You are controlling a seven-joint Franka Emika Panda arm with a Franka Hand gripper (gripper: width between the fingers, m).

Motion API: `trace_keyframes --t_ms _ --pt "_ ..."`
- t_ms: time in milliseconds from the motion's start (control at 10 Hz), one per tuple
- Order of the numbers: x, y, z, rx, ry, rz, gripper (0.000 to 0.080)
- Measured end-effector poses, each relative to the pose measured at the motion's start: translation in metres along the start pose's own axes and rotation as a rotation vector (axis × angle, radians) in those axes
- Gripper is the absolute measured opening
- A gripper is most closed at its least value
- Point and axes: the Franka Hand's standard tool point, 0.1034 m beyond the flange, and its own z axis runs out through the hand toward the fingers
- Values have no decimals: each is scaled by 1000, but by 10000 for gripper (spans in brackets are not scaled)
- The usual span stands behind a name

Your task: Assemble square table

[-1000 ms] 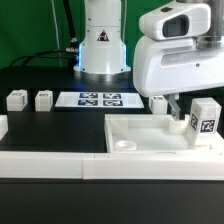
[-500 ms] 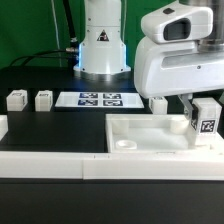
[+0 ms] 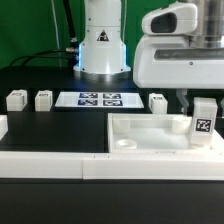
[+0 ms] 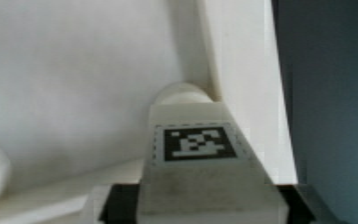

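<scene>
One small white tagged block leg point(image 3: 204, 125) is pinched in the half-closed claw point(image 3: 203, 104) over the big white plastic square tabletop point(image 3: 150, 128); next it likely needs screwing further into its corner socket point(image 3: 125, 145).

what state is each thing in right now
gripper: shut on the held leg
held leg: upright, gripped, at the tabletop's corner on the exterior view's right
tabletop: lying flat, rim up, near socket empty
loose legs: resting apart from the tabletop, untouched

White tabletop point(image 3: 150, 135); white leg point(image 3: 204, 108), black-white tag point(image 3: 203, 126); black table point(image 3: 55, 125)
</scene>
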Motion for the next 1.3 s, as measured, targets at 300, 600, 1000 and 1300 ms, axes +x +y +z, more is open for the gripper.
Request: trace_keyframes --t_ms 300,600,1000,1300 --pt "-3 -2 1 4 -1 392 293" --pt "-2 -8 2 68 -22 821 293" --pt "-2 -8 3 77 -17 840 353" --pt "-2 -7 4 75 -1 413 643"
